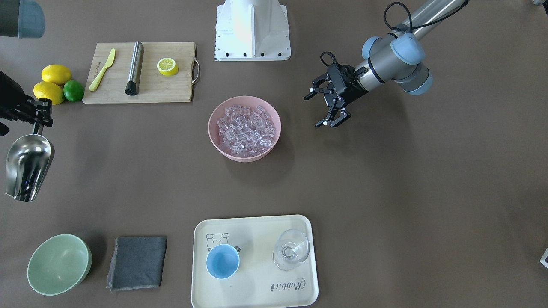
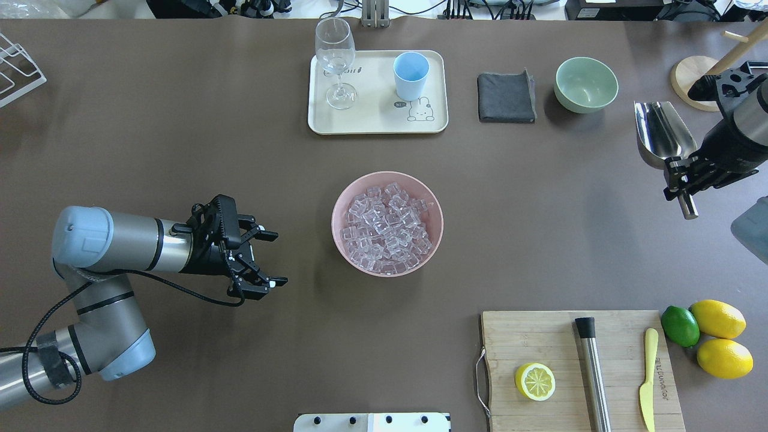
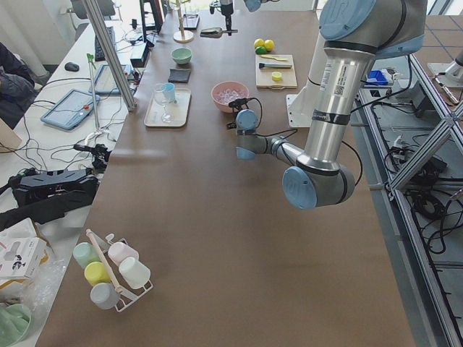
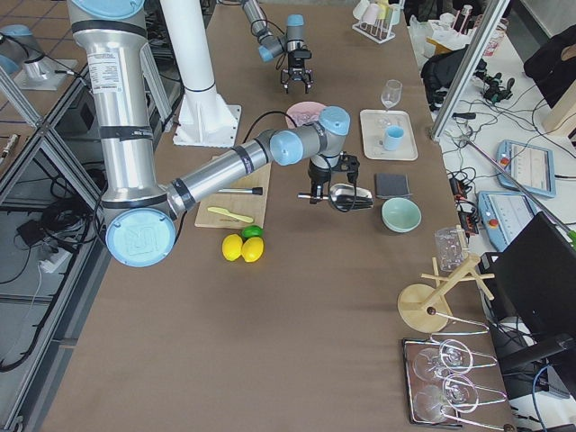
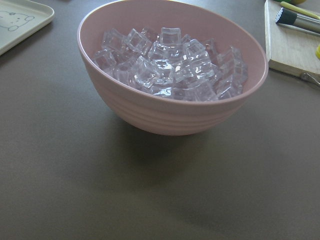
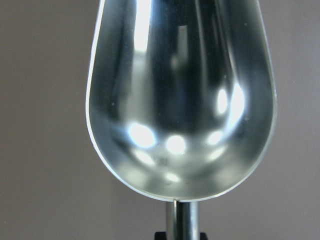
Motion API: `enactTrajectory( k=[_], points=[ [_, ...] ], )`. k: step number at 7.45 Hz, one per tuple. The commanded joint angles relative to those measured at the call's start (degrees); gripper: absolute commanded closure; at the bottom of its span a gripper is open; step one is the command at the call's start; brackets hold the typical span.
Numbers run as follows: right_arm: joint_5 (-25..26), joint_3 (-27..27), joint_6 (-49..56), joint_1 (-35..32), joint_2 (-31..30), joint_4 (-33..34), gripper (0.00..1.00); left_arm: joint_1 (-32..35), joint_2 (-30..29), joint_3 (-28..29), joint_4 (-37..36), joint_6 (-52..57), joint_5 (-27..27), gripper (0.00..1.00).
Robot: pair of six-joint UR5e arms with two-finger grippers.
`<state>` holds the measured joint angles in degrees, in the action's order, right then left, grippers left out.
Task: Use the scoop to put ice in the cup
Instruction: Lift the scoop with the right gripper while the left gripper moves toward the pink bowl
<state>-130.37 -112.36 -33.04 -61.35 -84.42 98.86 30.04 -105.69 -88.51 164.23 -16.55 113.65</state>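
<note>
The shiny steel scoop (image 1: pixel 26 167) (image 2: pixel 663 130) (image 6: pixel 180 95) hangs above the table at its right end, its trough empty. My right gripper (image 2: pixel 681 180) (image 1: pixel 38 116) is shut on the scoop's handle. The ice (image 2: pixel 387 228) (image 5: pixel 170 62) fills a pink bowl (image 1: pixel 274 124) (image 2: pixel 343 207) at the table's centre. The light-blue cup (image 1: pixel 222 261) (image 2: pixel 411 75) stands empty on a cream tray (image 2: pixel 378 123). My left gripper (image 2: pixel 271 259) (image 1: pixel 323 110) hovers open to the left of the pink bowl, nothing between its fingers.
A clear stemmed glass (image 2: pixel 336 60) shares the tray. A grey cloth (image 2: pixel 506 97) and a pale-green bowl (image 2: pixel 585 84) lie between tray and scoop. The cutting board (image 2: pixel 558 348) carries a steel rod, a yellow knife and half a lemon; lemons and a lime (image 2: pixel 680 326) lie beside it.
</note>
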Motion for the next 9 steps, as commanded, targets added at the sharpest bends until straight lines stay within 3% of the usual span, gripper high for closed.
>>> enactTrajectory(
  k=[1, 4, 8, 9],
  points=[
    [-3.39, 1.35, 7.55, -4.54, 2.05, 4.84, 1.00, 0.28, -3.20, 4.37, 0.39, 0.53, -5.07, 0.04],
    [-1.03, 0.29, 3.07, -4.75, 7.15, 14.31, 1.00, -0.42, -9.25, 11.83, 7.29, 11.71, -6.95, 0.03],
    [-1.55, 2.31, 7.01, -5.71, 6.98, 13.90, 1.00, -1.48, -11.21, 15.02, 10.06, 16.99, -7.92, 0.03],
    [-1.72, 2.49, 13.03, -7.37, 5.94, 12.16, 1.00, -1.39, -11.64, 15.29, 9.62, 16.64, -8.00, 0.03]
  ],
)
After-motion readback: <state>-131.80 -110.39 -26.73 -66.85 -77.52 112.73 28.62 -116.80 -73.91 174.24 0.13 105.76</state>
